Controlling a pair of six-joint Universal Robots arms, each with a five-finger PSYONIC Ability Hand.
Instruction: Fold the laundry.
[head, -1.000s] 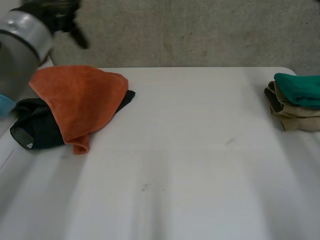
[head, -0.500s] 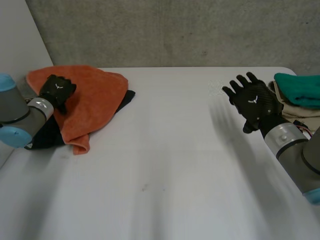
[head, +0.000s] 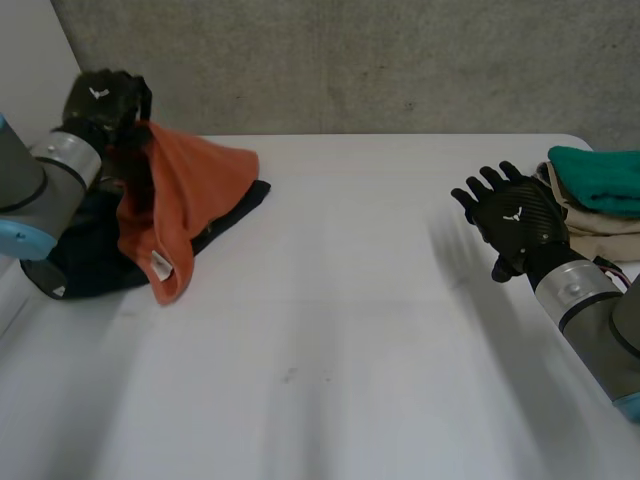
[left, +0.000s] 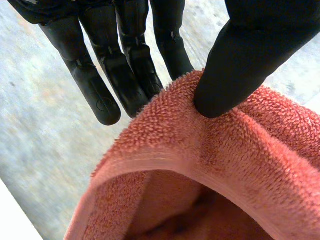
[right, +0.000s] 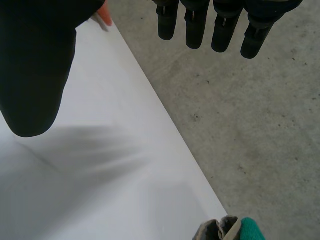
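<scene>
Left hand (head: 100, 105) pinches orange towel (head: 185, 190) edge at 10 o'clock; right hand (head: 515, 225), spread and empty, hovers at 3 o'clock, well apart.

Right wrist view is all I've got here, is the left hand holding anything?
Observer: Yes, the left hand pinches the orange towel at its hemmed edge between thumb and fingers.
Operator: Is the towel off the table?
Observer: Partly; its top hangs from the hand, its lower part lies over a dark cloth on the table.
Operator: And the green bit near my hand?
Observer: A green cloth folded on top of a beige stack, beside the right hand.
</scene>
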